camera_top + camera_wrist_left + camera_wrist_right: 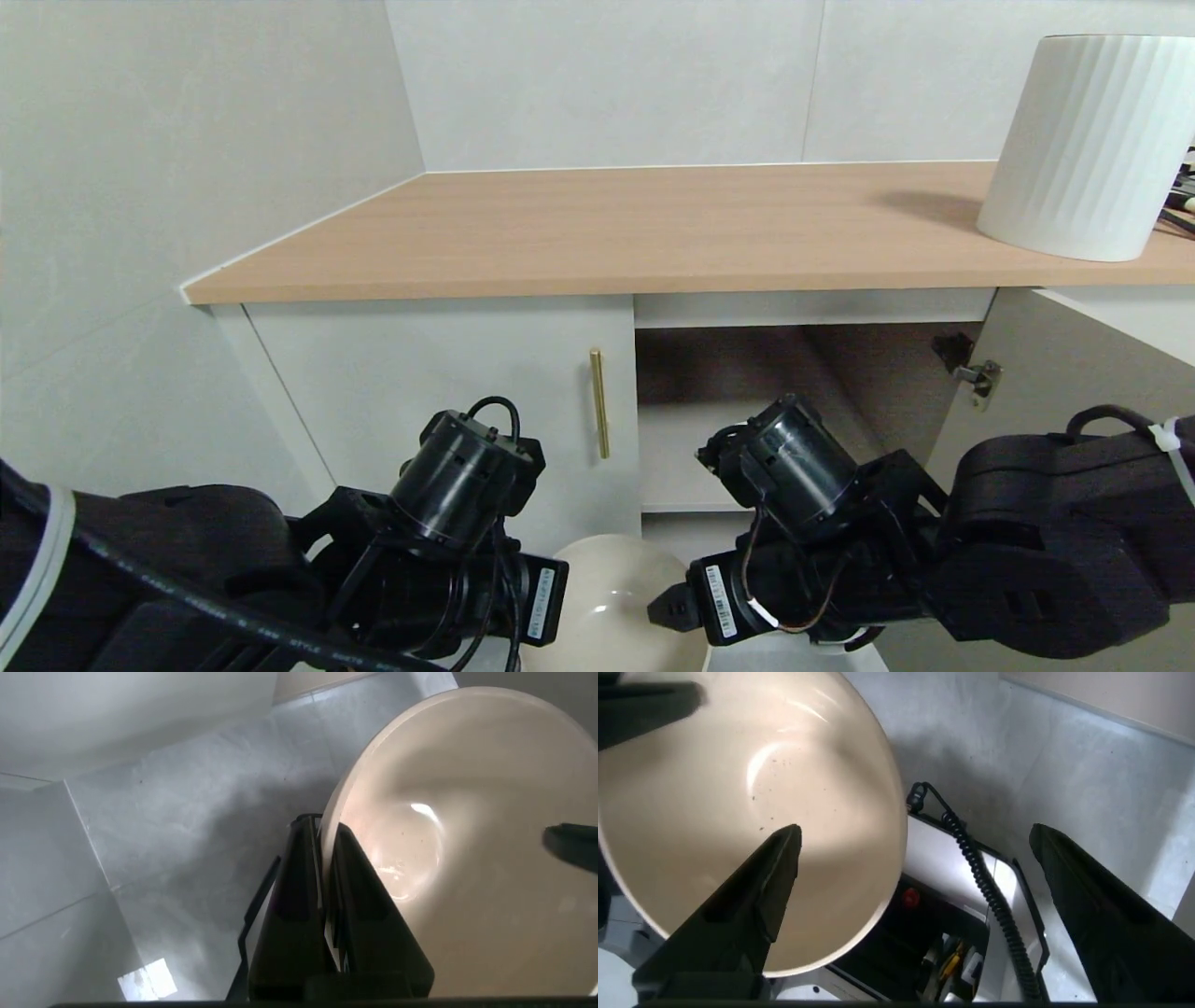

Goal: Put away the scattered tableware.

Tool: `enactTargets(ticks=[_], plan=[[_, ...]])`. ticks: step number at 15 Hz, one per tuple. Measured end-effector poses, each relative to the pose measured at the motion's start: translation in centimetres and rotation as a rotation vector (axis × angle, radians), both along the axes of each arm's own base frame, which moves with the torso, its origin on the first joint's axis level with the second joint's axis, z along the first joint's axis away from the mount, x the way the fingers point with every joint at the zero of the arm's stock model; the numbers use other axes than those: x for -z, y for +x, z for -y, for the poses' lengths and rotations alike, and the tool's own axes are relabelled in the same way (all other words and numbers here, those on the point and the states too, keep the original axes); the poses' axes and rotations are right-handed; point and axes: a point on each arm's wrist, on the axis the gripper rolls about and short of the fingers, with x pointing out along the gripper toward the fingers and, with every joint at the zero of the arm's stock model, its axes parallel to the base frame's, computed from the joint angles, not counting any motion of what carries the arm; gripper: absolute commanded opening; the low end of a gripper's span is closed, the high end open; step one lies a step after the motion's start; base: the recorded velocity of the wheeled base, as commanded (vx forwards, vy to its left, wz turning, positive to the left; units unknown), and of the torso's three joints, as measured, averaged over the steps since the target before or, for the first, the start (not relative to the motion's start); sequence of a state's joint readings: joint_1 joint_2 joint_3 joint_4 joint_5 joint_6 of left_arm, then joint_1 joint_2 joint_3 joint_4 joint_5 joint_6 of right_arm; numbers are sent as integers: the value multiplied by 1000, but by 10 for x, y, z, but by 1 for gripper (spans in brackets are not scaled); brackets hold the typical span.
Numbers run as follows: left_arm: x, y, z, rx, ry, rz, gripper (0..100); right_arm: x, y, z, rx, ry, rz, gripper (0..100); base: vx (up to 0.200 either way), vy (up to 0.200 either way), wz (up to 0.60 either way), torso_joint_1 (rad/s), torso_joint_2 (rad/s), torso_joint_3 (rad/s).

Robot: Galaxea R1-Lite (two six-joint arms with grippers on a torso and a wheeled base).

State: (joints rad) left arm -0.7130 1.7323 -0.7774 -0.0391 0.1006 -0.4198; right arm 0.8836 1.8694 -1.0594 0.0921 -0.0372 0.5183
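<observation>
The left hand (324,840) pinches the bowl (467,812) at its rim, cabinet (728,373) open ahead.

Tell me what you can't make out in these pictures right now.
- The bowl: in the head view, its lower part is cut off by the bottom edge.
- The open cabinet: in the head view, its lower inside is hidden behind the right arm.
- The dark items beside the white container: in the head view, cut off by the right edge.
</observation>
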Motion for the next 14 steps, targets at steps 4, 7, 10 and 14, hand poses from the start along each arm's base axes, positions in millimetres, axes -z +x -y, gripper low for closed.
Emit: enactTargets(ticks=[4, 7, 10, 14], plan=[[-1, -1, 0, 3, -2, 3, 0, 6, 2, -3, 5, -8, -13, 0, 0, 0, 0, 0, 0, 0], [-1, -1, 1, 4, -3, 3, 0, 5, 2, -4, 7, -3, -12, 0, 0, 0, 0, 0, 0, 0], [-1, -1, 0, 4, -3, 2, 0, 4, 2, -3, 10, -4, -8, 0, 0, 0, 0, 0, 0, 0], [-1, -1, 0, 4, -2, 2, 0, 5, 2, -3, 9, -7, -7, 0, 0, 0, 0, 0, 0, 0]])
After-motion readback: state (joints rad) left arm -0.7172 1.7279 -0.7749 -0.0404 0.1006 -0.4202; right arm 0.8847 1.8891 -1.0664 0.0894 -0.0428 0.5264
